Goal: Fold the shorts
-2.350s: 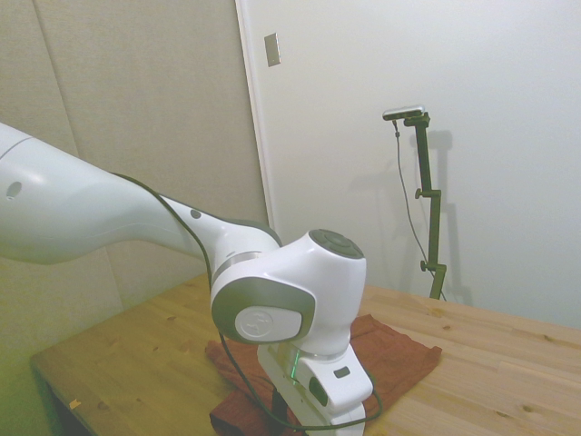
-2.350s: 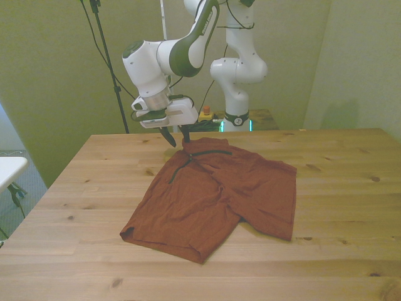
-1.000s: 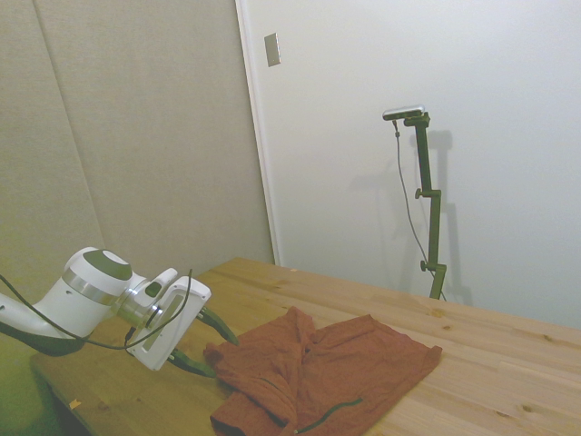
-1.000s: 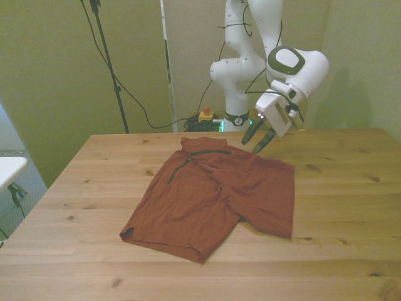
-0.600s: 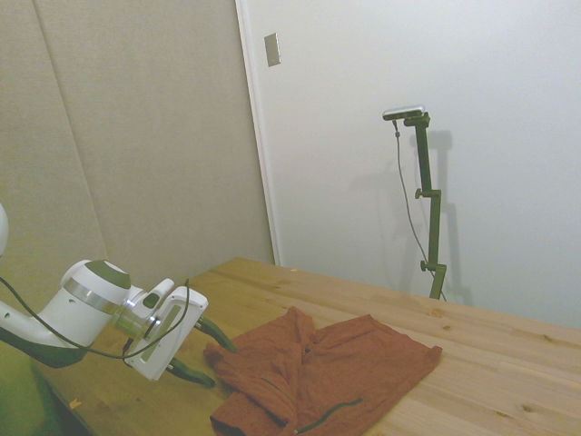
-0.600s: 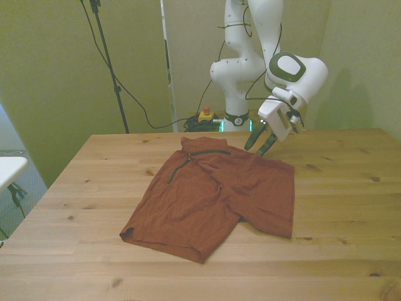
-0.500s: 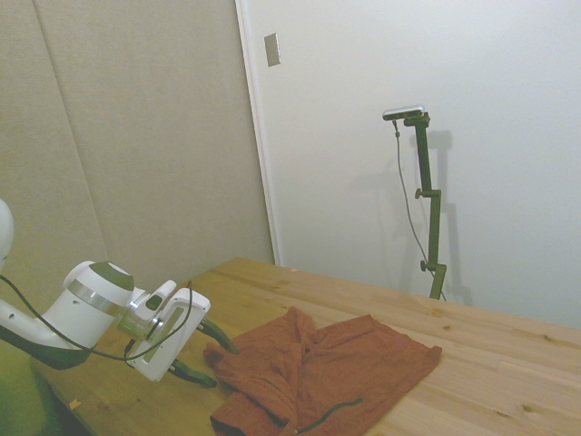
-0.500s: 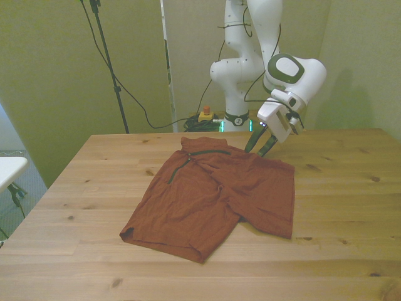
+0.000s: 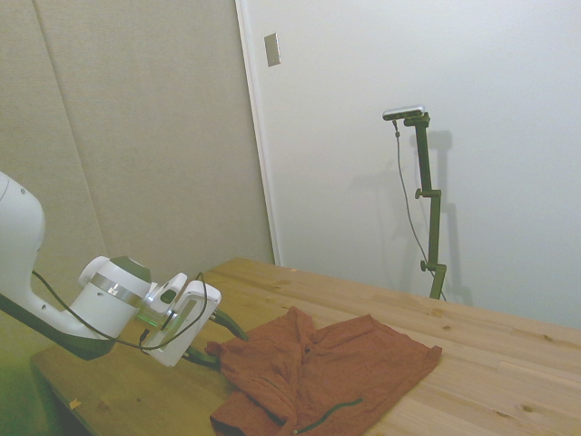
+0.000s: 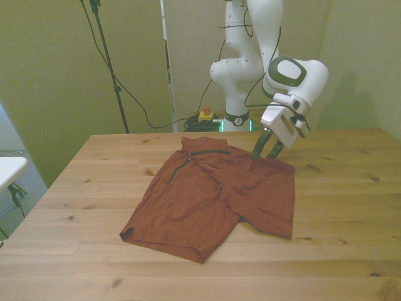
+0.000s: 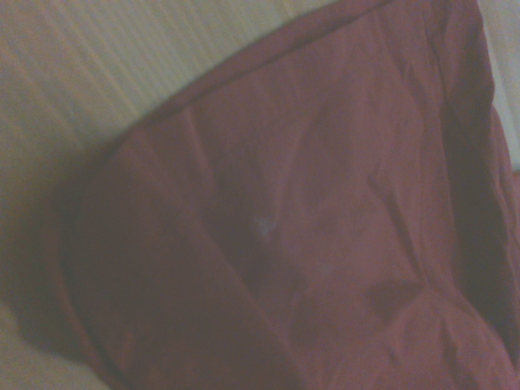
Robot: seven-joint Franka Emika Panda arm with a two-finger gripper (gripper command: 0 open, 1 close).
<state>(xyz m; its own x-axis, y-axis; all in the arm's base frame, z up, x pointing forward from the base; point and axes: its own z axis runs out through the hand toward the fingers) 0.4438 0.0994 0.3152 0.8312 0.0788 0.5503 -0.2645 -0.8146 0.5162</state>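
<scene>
The rust-red shorts [image 10: 213,194] lie spread flat on the wooden table [image 10: 351,207], their dark-edged waistband and zip toward the far side. In the side view the shorts [image 9: 340,368] are rumpled near the arm. My gripper [image 10: 266,152] is tilted down at the shorts' far corner on the front view's right, open, with its dark fingers [image 10: 257,149] spread just over the cloth edge. From the side, the gripper [image 9: 221,342] has its two fingers side by side at the cloth's edge. Whether the fingers touch the cloth is unclear. The wrist view is filled by blurred red shorts [image 11: 325,227].
A bare strip of table [image 11: 122,65] shows beside the cloth in the wrist view. Behind the far edge stand the robot base [image 10: 238,94], a small red-topped button box [image 10: 205,114] and a thin black light stand [image 10: 106,56]. A white object [image 10: 9,168] pokes in at the front view's left.
The gripper swung from the waistband at the front view's left across to the far right corner, then sank and closed in on that corner's edge. The shorts have not moved.
</scene>
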